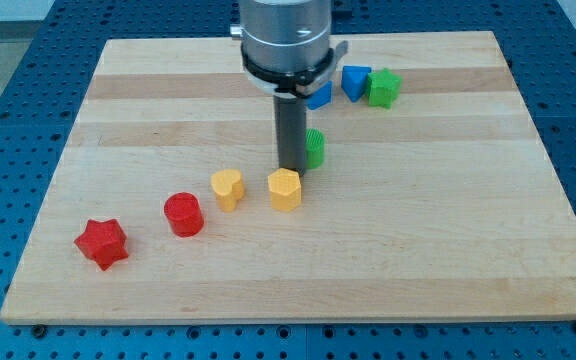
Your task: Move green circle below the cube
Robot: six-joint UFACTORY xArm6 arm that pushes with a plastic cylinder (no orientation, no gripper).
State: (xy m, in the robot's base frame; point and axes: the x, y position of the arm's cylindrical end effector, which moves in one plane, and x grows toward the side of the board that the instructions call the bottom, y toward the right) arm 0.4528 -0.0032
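Observation:
The green circle [315, 147] is a green round block at the board's middle, half hidden behind my rod. My tip [292, 167] rests on the board at the green circle's left side, touching or nearly touching it. The blue cube [319, 95] lies above it towards the view's top, partly hidden by the arm's body. A yellow hexagon block [284, 189] sits just below my tip.
A blue triangular block [355, 81] and a green star block [383, 88] lie right of the cube. A yellow heart block [227, 188], a red cylinder [183, 214] and a red star [102, 243] trail to the lower left on the wooden board [448, 220].

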